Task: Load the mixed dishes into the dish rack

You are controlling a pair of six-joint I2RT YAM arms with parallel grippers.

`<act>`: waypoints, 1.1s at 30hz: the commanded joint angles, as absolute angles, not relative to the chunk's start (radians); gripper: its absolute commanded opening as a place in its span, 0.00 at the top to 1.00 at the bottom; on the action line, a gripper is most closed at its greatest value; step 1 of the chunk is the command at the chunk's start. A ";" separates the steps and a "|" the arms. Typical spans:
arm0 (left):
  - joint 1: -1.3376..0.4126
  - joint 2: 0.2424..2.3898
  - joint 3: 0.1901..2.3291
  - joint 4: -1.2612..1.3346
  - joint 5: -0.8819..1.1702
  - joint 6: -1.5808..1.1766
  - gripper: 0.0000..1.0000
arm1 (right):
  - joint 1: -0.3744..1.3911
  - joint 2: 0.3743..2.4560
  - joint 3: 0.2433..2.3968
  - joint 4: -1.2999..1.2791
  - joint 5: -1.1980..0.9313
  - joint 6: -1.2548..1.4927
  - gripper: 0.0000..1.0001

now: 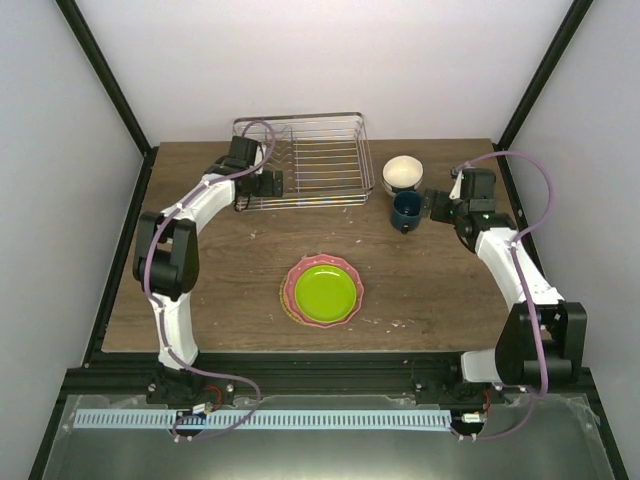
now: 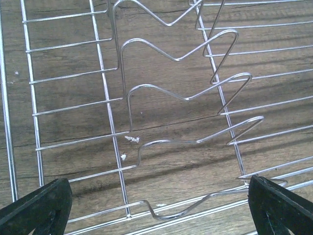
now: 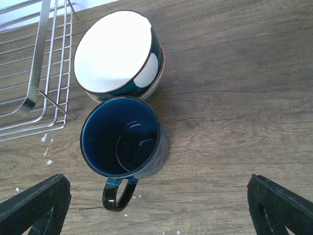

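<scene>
The silver wire dish rack (image 1: pixel 300 118) stands at the back of the table, with no dish in it. My left gripper (image 1: pixel 268 183) hangs open over its near left part; in the left wrist view its fingers (image 2: pixel 39 208) frame bare rack wires (image 2: pixel 113 128) and nothing else. A dark blue mug (image 1: pixel 406 210) stands upright right of the rack, handle toward the front of the table; my open right gripper (image 1: pixel 432 205) is apart from it. Behind the mug (image 3: pixel 122 137) sits a cream-lined bowl (image 3: pixel 115 54) nested in another. A lime-green plate (image 1: pixel 325 290) lies on a pink scalloped plate (image 1: pixel 290 283) mid-table.
The rack's right corner (image 3: pixel 37 54) is close to the bowls and the mug. Small white crumbs lie on the wooden table (image 1: pixel 430 290). Black frame posts and pale walls close in the table on three sides.
</scene>
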State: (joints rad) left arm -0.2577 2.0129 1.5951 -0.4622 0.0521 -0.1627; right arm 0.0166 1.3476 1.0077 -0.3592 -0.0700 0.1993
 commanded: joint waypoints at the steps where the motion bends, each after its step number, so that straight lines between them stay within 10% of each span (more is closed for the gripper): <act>1: -0.256 1.997 1.584 -0.473 0.077 -0.142 0.00 | 0.023 1.360 1.061 -0.361 -0.073 0.197 0.00; 33: -0.255 1.715 1.133 -0.491 -0.045 -0.148 0.00 | 0.022 1.426 1.097 -0.349 -0.136 0.185 0.00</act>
State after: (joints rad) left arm -0.2573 1.7256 1.2095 -0.3763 0.0040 -0.1547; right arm 0.0166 1.4162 1.0401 -0.3553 -0.1097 0.1974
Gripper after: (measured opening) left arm 0.998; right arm 0.998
